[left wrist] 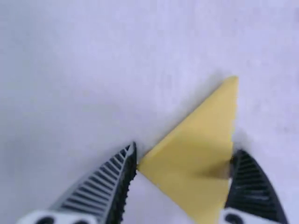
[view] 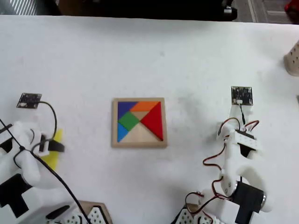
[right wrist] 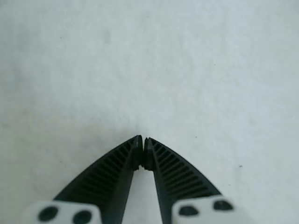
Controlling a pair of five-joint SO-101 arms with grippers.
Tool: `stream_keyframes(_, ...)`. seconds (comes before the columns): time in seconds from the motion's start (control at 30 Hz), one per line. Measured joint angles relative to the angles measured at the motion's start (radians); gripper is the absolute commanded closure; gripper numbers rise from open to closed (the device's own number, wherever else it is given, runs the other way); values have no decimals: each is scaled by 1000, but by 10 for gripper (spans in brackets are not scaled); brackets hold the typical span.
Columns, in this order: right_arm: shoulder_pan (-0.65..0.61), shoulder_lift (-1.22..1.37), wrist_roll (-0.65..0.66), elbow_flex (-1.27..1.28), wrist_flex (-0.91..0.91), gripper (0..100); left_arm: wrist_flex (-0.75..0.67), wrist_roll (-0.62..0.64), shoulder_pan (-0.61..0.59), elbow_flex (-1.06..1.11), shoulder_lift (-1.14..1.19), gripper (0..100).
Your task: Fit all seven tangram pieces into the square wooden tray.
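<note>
Tabletop [view: 140, 56], white and faintly scuffed, carries the partly filled wooden tray [view: 114, 122] at its centre, while the left pincer [left wrist: 184, 156] grasps a yellow triangle [left wrist: 201, 140] well apart from it and the right pincer [right wrist: 143, 142] sits clenched above bare surface.

Table [view: 154, 56] is open all round the tray [view: 113, 123], incl. the stretch btwn it and the left gripper [left wrist: 183, 156] clamping the yellow triangle [left wrist: 201, 135] at near left. Left board [view: 29, 100] and right board [view: 241, 95], w/ cables [view: 56, 122], flank the tray well apart; its near strip is bare wood.
</note>
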Motion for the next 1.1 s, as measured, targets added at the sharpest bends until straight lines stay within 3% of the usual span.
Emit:
stream_keyframes(0.5,0,0,0,0,0,981,51,6,3,-12,-2,774)
stream_keyframes(0.63,0,0,0,0,0,981,147,9,3,-78,6,774)
stream_keyframes(0.83,0,0,0,0,0,981,433,12,-38,-203,71,774)
stream_keyframes(1.1,0,0,0,0,0,981,499,17,-49,-226,74,773)
